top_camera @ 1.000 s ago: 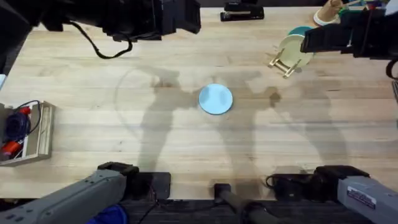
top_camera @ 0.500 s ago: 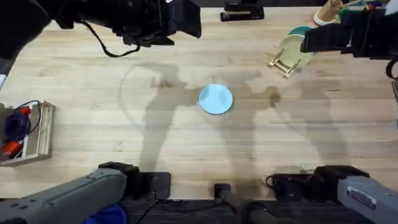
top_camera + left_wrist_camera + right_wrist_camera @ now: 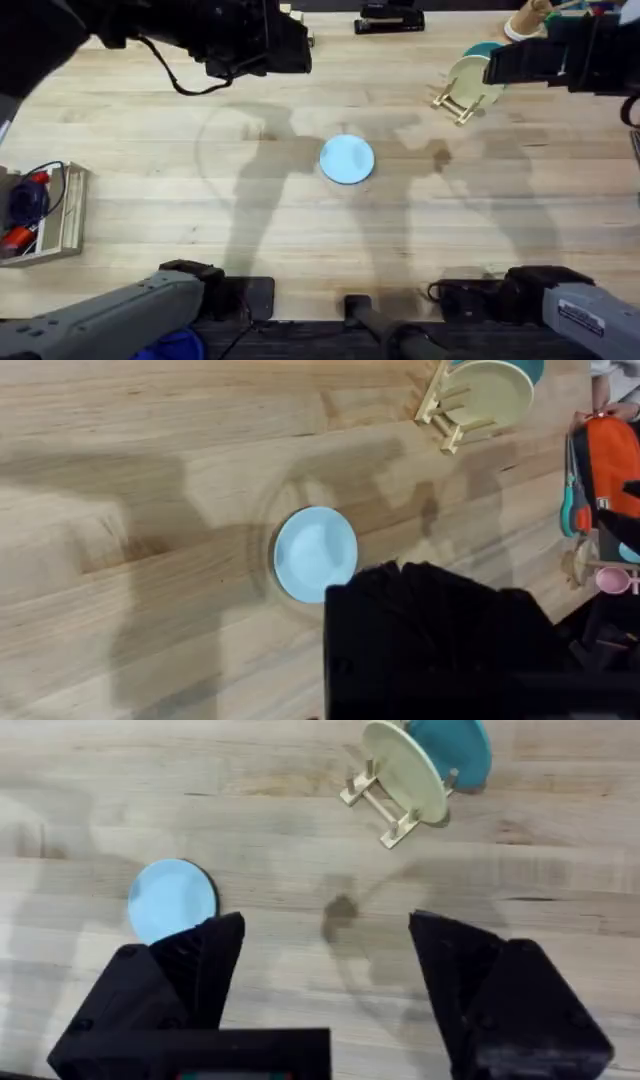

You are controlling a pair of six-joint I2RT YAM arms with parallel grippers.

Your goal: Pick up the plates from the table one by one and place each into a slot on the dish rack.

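Pale plank table [image 3: 150, 200] carries a blue plate [image 3: 347, 159] flat at its middle; a rack [image 3: 455, 100] at the far right holds cream [image 3: 470, 78] and teal [image 3: 452, 745] plates upright. Left arm hangs high over the far left, its claw shut. Right claw [image 3: 325, 945] hovers near the rack, wide open, empty.

Two robot arms with grey link casings and black joint housings at their bases; the right arm's grey casing carries a small white label with dark print. A thin black cable loops beneath the left arm's bulky black wrist. The right gripper [image 3: 325, 980] has two broad, matte black, wedge-shaped fingers [image 3: 200, 965].
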